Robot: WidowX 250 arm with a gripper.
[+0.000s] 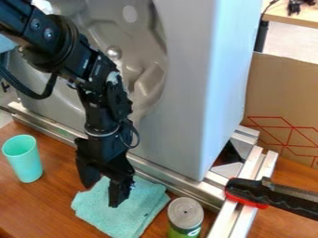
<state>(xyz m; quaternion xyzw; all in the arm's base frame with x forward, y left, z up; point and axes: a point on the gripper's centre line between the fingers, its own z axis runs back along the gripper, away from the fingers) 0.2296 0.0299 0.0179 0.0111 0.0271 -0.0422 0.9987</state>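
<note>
Open gripper positioned over teal cloth, nothing grasped.
Camera view: fingers are spread apart; contact with cloth can't be told. Cloth is laid folded on wooden table, between green cup and can; no grasp or lift is made yet.

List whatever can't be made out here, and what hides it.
All in the camera view:
- Cloth: the part behind the tool, covered by it; whether they touch, unclear from this angle.
- Cup: inside bottom, hidden by its near wall.
- Can: base, cut off by the bottom edge.
- Black-and-red handle: far end, cut off by the right edge.
- Black item at top right: too small to identify.
</note>
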